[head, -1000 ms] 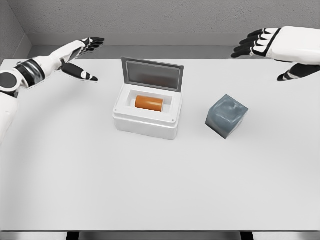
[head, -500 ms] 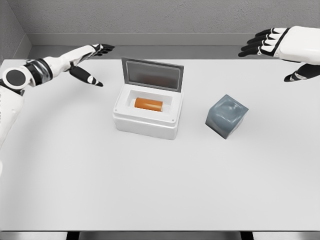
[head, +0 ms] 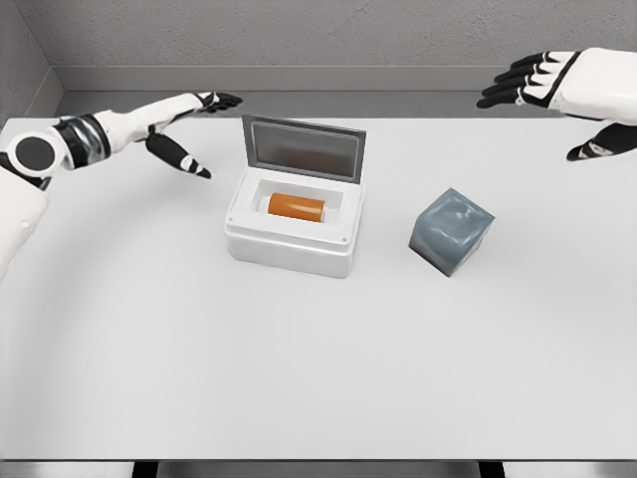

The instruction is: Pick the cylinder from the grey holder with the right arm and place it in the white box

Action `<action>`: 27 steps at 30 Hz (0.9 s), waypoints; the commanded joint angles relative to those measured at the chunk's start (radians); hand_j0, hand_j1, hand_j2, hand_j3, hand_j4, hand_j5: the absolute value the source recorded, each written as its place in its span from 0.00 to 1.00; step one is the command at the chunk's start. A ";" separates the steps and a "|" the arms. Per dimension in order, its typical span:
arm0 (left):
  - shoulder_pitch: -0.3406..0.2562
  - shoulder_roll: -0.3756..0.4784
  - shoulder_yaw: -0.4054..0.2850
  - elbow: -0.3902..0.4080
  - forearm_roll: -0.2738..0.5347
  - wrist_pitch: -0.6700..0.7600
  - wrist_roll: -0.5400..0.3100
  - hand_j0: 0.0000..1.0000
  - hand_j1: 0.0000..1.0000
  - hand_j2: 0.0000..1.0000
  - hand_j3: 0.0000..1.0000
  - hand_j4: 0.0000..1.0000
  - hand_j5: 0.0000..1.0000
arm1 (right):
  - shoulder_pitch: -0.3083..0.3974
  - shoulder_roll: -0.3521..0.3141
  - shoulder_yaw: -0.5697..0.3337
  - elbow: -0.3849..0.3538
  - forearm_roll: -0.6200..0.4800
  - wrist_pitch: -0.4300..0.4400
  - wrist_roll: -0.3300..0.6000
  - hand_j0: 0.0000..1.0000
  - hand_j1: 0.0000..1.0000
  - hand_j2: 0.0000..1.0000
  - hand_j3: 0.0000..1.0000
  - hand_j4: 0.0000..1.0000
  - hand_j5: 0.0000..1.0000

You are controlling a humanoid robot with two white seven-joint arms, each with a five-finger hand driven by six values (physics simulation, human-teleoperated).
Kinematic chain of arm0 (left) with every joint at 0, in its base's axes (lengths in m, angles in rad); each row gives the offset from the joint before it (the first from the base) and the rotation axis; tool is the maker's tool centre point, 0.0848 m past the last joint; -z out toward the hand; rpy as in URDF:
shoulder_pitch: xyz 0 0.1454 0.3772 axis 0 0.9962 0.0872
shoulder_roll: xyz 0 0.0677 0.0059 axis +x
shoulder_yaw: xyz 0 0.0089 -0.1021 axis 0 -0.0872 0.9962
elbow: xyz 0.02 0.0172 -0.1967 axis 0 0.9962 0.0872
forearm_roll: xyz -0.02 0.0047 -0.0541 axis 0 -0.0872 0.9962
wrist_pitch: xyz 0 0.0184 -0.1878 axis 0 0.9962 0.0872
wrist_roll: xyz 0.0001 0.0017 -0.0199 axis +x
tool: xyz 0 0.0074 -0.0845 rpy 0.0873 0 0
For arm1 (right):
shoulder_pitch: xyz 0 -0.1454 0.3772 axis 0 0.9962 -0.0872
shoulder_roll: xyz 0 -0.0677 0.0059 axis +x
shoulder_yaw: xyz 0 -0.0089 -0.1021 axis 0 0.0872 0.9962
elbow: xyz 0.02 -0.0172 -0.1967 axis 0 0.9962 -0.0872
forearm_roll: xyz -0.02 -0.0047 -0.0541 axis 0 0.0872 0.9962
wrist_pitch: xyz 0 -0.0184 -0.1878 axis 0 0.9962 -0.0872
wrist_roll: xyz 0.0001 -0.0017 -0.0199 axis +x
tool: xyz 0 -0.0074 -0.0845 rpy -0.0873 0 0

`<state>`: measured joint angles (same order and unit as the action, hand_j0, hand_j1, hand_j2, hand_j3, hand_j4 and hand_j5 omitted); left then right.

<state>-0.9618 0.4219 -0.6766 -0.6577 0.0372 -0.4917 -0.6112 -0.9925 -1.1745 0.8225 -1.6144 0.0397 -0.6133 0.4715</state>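
An orange cylinder point(head: 296, 207) lies on its side inside the white box point(head: 291, 242), whose grey lid point(head: 304, 147) stands open at the back. The grey holder point(head: 451, 230) sits tilted to the right of the box, with nothing in it that I can see. My right hand point(head: 550, 100) hovers at the upper right, well above and behind the holder, fingers spread and holding nothing. My left hand point(head: 197, 127) reaches in from the left, open, just left of the lid and apart from it.
The white table point(head: 299, 368) stretches wide in front of the box and holder. A grey wall point(head: 299, 40) runs along the table's far edge.
The left hand has moved right, closer to the box lid. The right hand has drifted slightly right and up. The cylinder, box and holder have stayed put.
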 commanded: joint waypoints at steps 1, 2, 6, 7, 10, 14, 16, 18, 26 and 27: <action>0.000 0.029 -0.031 -0.048 0.039 0.001 0.000 1.00 1.00 1.00 1.00 1.00 1.00 | 0.000 -0.001 -0.006 0.001 -0.006 0.002 -0.001 1.00 1.00 1.00 1.00 1.00 1.00; 0.002 0.031 -0.032 -0.051 0.049 0.001 0.000 1.00 1.00 1.00 1.00 1.00 1.00 | 0.000 -0.002 -0.008 0.001 -0.006 0.002 -0.001 1.00 1.00 1.00 1.00 1.00 1.00; 0.002 0.029 -0.038 -0.063 0.050 0.001 0.000 1.00 1.00 1.00 1.00 1.00 1.00 | 0.003 -0.001 -0.006 -0.001 -0.009 0.002 -0.001 1.00 1.00 1.00 1.00 1.00 1.00; 0.002 0.026 -0.038 -0.066 0.052 0.001 0.000 1.00 1.00 1.00 1.00 1.00 1.00 | 0.014 -0.002 -0.006 -0.001 -0.009 0.002 -0.001 1.00 1.00 1.00 1.00 1.00 1.00; 0.008 0.026 -0.044 -0.086 0.050 0.002 0.000 1.00 1.00 1.00 1.00 1.00 1.00 | 0.015 -0.007 -0.006 -0.001 -0.009 0.002 -0.001 1.00 1.00 1.00 1.00 1.00 1.00; 0.023 0.031 -0.044 -0.115 0.052 0.002 0.000 1.00 1.00 1.00 1.00 1.00 1.00 | 0.028 -0.005 -0.005 -0.001 -0.008 0.002 0.001 1.00 1.00 1.00 1.00 1.00 1.00; 0.028 0.040 -0.044 -0.128 0.053 0.002 0.000 1.00 1.00 1.00 1.00 1.00 1.00 | 0.029 -0.007 -0.005 -0.001 -0.008 0.002 -0.001 1.00 1.00 1.00 1.00 1.00 1.00; 0.029 0.041 -0.044 -0.129 0.067 0.001 0.000 1.00 1.00 1.00 1.00 1.00 1.00 | 0.041 -0.007 -0.006 -0.004 -0.008 0.002 0.001 1.00 1.00 1.00 1.00 1.00 1.00; 0.037 0.049 -0.044 -0.160 0.069 -0.001 0.000 1.00 1.00 1.00 1.00 1.00 1.00 | 0.051 0.006 -0.005 -0.006 -0.008 0.002 0.001 1.00 1.00 1.00 1.00 1.00 1.00; 0.038 0.049 -0.044 -0.163 0.069 -0.001 0.000 1.00 1.00 1.00 1.00 1.00 1.00 | 0.051 0.007 -0.005 -0.006 -0.008 0.002 0.001 1.00 1.00 1.00 1.00 1.00 1.00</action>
<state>-0.9235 0.4700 -0.7226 -0.8125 0.0985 -0.4940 -0.6112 -0.9419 -1.1688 0.8186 -1.6198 0.0381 -0.6133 0.4730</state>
